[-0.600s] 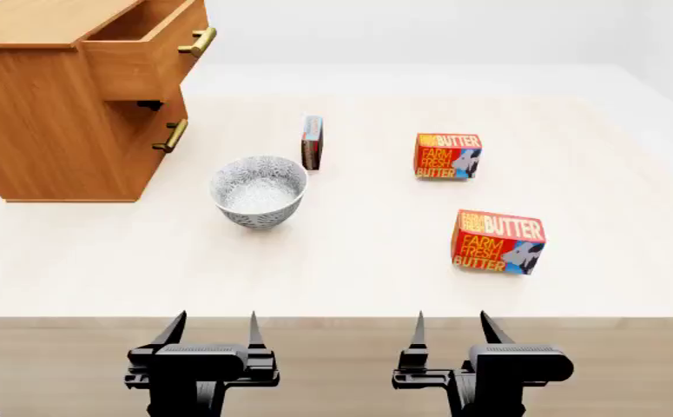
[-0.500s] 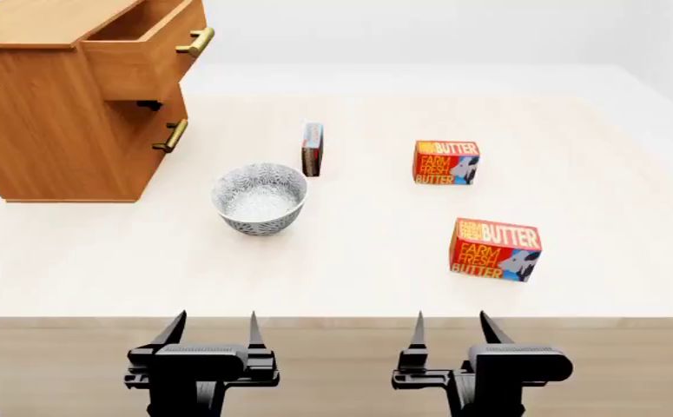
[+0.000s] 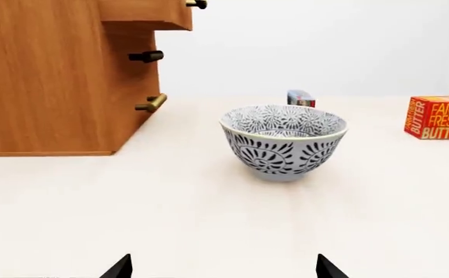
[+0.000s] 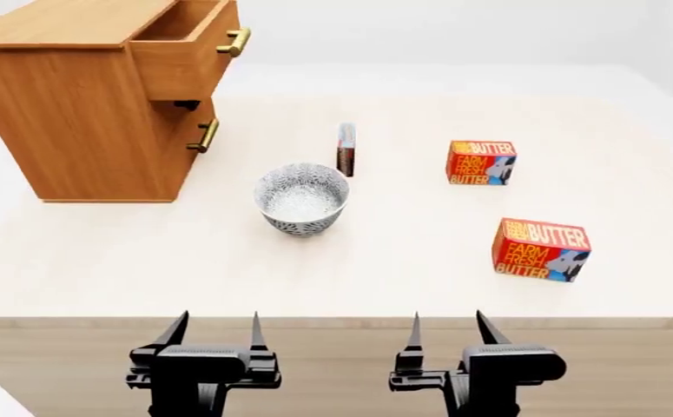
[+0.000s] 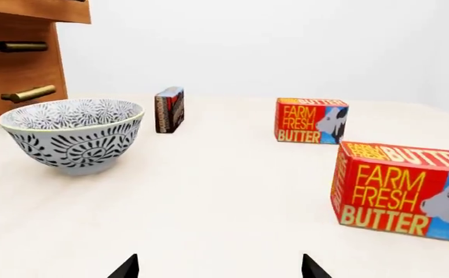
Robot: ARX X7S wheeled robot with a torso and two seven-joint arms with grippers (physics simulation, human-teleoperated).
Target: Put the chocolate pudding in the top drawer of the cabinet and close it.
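Two red-and-yellow cartons [image 4: 481, 162] [image 4: 541, 248] read "FARM FRESH BUTTER"; thin blue-red-brown pudding carton [image 4: 346, 148] lettering illegible; left gripper [image 4: 214, 329], right gripper [image 4: 446, 327] spread, empty.

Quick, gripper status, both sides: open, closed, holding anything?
Left gripper: open, empty, back at the table's near edge.
Right gripper: open, empty, also at the near edge.

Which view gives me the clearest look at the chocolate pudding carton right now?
The right wrist view: the chocolate pudding stands unblocked beside the patterned bowl. The head view shows it small and thin behind the bowl. In the left wrist view, only its top shows above the bowl's rim.
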